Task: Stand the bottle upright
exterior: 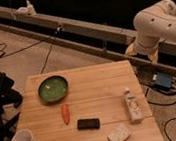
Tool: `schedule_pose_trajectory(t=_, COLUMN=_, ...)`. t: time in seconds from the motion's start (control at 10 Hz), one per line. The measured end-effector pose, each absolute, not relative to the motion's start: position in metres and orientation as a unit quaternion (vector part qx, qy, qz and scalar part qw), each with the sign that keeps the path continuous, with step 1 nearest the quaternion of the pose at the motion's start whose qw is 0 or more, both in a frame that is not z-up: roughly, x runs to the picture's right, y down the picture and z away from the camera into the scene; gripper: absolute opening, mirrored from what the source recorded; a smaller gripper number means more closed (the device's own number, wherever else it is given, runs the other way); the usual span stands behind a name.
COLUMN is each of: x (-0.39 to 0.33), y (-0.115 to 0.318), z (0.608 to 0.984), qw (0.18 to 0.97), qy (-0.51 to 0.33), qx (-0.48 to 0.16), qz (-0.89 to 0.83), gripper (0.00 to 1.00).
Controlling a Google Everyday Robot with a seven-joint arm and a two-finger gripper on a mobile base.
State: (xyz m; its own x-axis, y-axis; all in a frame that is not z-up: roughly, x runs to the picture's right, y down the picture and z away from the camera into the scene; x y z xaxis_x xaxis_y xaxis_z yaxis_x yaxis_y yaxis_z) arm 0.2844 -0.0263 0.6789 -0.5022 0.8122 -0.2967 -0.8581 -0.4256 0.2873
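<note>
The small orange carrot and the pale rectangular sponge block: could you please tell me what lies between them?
A flat black phone lies between them on the wooden table, in the camera view. The gripper hangs beyond the table's far right corner.

Bottle on table, tool behind

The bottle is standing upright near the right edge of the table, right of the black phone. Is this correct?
Not upright: the camera view shows the bottle lying on its side near the right edge of the table, right of the black phone. The pincer hangs beyond the table's far right corner.
</note>
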Motion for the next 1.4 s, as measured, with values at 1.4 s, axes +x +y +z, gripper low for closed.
schedule_pose_trajectory(t=1.4, x=0.284, y=0.049, z=0.75, qw=0.51, qy=0.258, qx=-0.123, qz=0.811, gripper=0.8)
